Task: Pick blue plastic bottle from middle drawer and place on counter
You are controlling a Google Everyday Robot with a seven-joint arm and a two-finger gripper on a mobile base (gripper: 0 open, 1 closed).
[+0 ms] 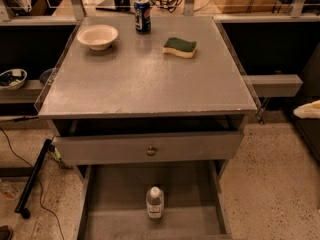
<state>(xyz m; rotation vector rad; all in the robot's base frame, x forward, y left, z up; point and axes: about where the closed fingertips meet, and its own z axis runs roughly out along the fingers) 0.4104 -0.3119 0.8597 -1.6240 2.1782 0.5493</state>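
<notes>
A small clear plastic bottle (155,202) with a white screw cap and a pale label stands upright on the bare floor of a wide, shallow grey metal drawer (112,196). The drawer is pulled open, and the bottle sits about midway between its low side walls, touching neither. Above it lies a large square grey speckled countertop (145,79) with clear plastic guards along its left and right sides. The robot's pale gripper (308,109) shows at the far right edge, beside the counter's front corner and well apart from the bottle.
</notes>
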